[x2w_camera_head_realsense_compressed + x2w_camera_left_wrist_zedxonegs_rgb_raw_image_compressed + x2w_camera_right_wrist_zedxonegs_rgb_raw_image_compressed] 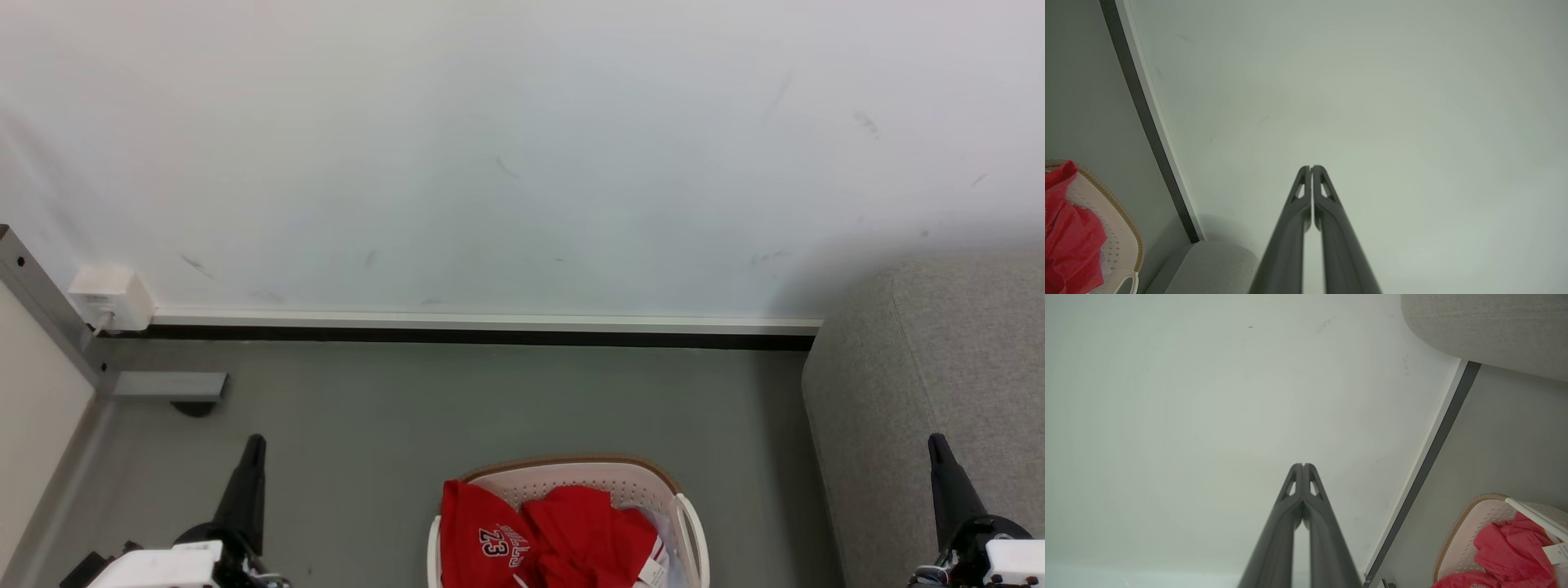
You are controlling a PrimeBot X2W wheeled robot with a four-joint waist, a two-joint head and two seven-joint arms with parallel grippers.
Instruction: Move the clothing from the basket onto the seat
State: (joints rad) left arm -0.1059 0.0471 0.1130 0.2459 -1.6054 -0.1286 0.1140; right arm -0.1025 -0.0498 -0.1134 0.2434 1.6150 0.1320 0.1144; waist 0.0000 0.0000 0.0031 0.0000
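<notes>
Basket (pixel 571 461) — floor (pixel 759 506) strip — seat (pixel 898 384) edge

Left gripper (pixel 255 447), right gripper (pixel 937 445): long matte-black fingers (pixel 1290 245) tapering to tips, triangular cut-outs near the ends. White housings (pixel 163 563) at both wrists.

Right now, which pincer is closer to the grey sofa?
The right pincer, seen against the sofa at lower right; the left pincer is over floor across the basket.

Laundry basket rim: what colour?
Brown rim on the white perforated basket; it shows best in the right wrist view.
</notes>
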